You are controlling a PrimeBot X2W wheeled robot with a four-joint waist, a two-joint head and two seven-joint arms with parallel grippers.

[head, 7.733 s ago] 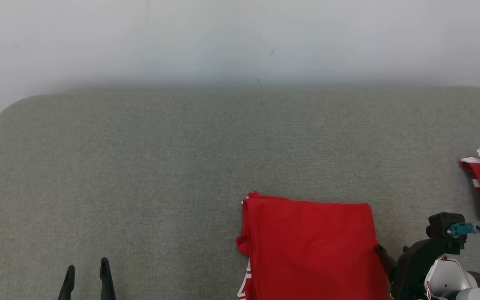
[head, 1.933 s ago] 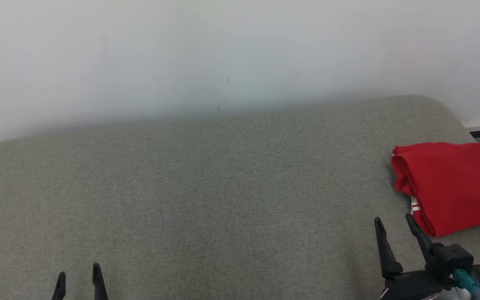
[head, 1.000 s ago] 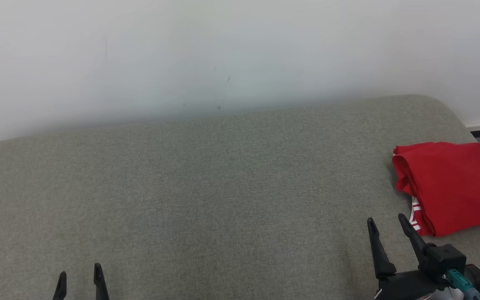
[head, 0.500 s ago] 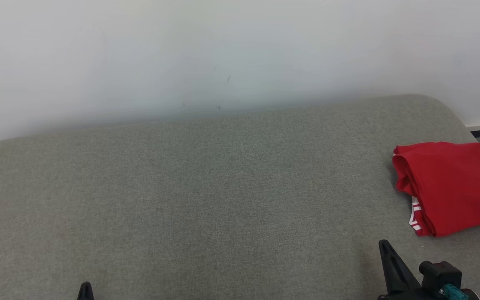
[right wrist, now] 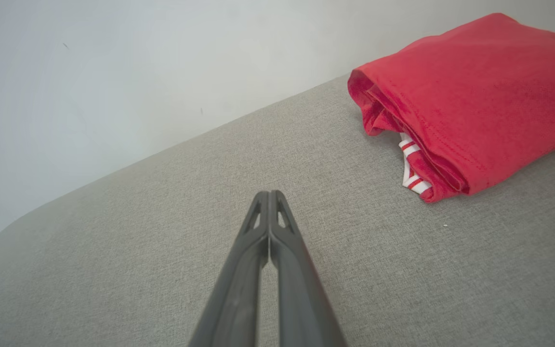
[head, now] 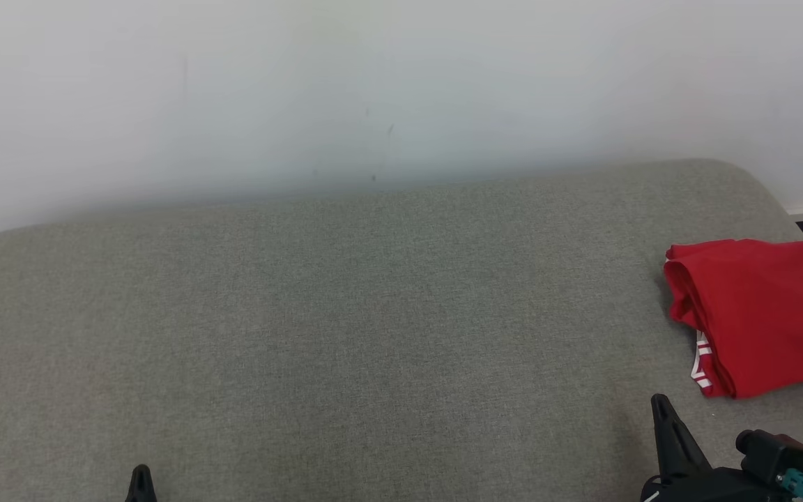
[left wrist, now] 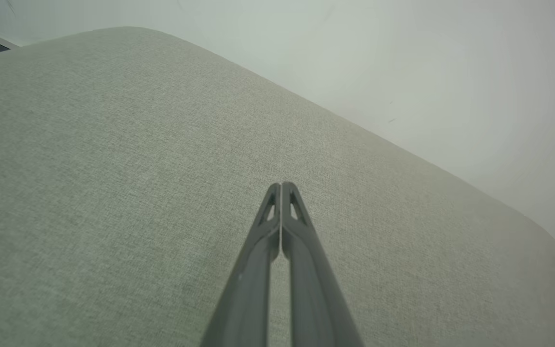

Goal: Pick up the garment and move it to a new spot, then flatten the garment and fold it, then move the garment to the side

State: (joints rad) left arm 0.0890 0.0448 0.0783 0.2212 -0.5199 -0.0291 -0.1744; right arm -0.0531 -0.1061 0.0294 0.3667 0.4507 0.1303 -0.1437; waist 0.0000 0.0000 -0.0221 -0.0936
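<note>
Garment [right wrist: 475, 96] is folded; right gripper [right wrist: 269, 193] near it, left gripper [left wrist: 281, 185] well apart from it, both pinched together, empty. Let's back away without snagging it.

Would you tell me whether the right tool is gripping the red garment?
No, the right tool is shut empty over the grey surface, apart from the folded red garment.

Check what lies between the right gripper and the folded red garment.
Bare grey cushion: nothing else lies between the shut right gripper and the red garment, which sit apart. The right wrist view shows this stretch most plainly.
</note>
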